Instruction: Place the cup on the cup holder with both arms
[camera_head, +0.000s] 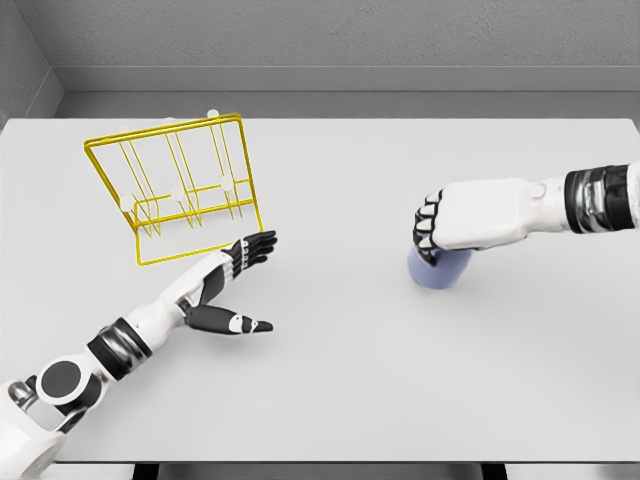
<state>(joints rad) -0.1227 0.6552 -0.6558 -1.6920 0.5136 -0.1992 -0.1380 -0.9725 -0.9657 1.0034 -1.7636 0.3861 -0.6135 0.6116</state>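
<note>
Two hands in play, and the right hand (450, 222) is on top of the job: its fingers curl down around the blue cup (438, 268), which sits on the white table (400, 380) right of centre, mostly hidden beneath that fist. Off at nine o'clock from the cup, well apart, stands the yellow wire cup holder (180, 190). Left hand (238, 275) lies open, fingers spread, holding nothing, just below the holder's near corner, so the carry runs leftward across the table
</note>
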